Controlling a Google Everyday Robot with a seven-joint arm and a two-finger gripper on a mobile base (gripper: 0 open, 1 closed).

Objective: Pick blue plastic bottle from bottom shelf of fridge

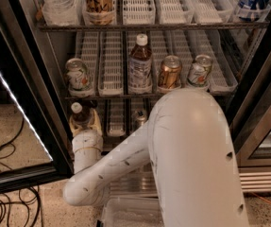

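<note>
The gripper (84, 125) sits low in the left of the frame, at the front of the bottom shelf's left-most lane. It is pushed up against the lower body of the blue plastic bottle (80, 113). The jaws are already clamped on it.

The bottle stands upright, long axis vertical. Only its white cap and dark shoulder show, just above the gripper's end. So the target lies between the jaws, not off to either side. This rig's single arm (187, 160) is the only one that can reach it, rising from the lower right and bending left into the shelf.

If the grip is sound, the next move is probably a straight pull outward along the lane. The bottle should stay vertical so that it clears the white dividers.

A small can (139, 118) stands further right on the same shelf, well apart. On the shelf above are a taller white-capped bottle (140, 63) and three cans, all inside the fridge (260, 91). None of them is the target.
</note>
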